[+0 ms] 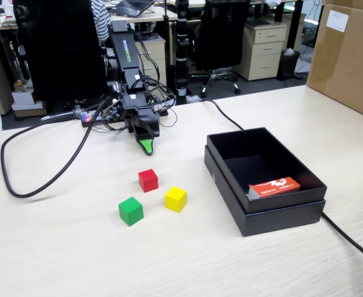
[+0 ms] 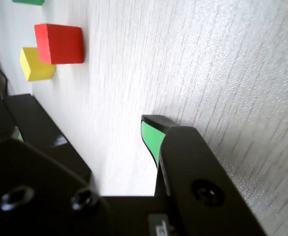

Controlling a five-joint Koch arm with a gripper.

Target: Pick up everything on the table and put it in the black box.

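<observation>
so you're at the start of a pick: three cubes lie on the table (image 1: 57, 260) and none is in the gripper (image 1: 146, 147). in the fixed view the red cube (image 1: 148, 180) lies nearest the arm, the yellow cube (image 1: 176, 199) beside it toward the box, the green cube (image 1: 131, 211) closest to the camera; the three sit near one another but apart. the black box (image 1: 280, 216) stands open to the right in that view, well apart from the cubes, with a red and white packet (image 1: 274, 187) already lying in its near corner.

your next move, i'd judge, is to reach forward over the red cube and come down with the jaws either side of it.

the arm is folded low, wrist tipped down, its green-tipped finger (image 2: 151, 135) pointing at the table just short of the red cube. only that one tip shows clearly in either view, so i can't tell whether the jaws are spread or together.
</observation>
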